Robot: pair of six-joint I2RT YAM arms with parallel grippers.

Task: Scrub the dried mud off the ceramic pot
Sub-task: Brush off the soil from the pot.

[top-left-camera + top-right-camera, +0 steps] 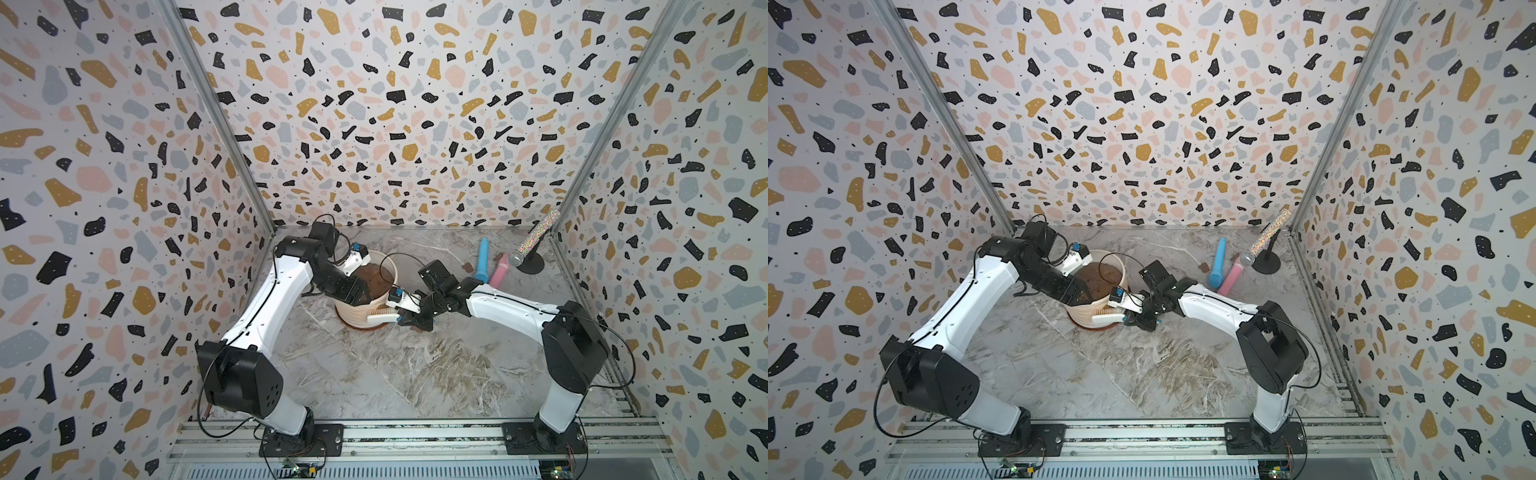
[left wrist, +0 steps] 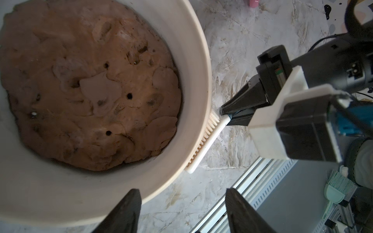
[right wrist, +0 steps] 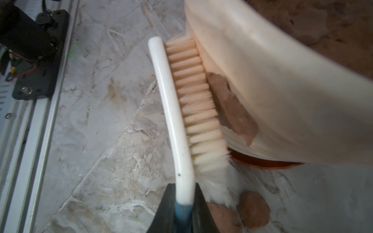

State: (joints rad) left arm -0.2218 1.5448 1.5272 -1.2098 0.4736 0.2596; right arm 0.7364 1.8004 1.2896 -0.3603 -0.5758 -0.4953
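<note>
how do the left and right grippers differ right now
The left gripper is open, its jaws apart on either side of the rim of the ceramic pot; the right gripper is shut on the handle of the brush. The left gripper holds nothing; the right gripper presses the bristles against the pot's side, beside a patch of dried mud. Both have black fingers and are at the pot.

Cream ribbed pot (image 3: 282,100) with reddish-brown mud patch (image 3: 232,107), white brush (image 3: 171,100), grey marbled table (image 3: 101,121).
</note>
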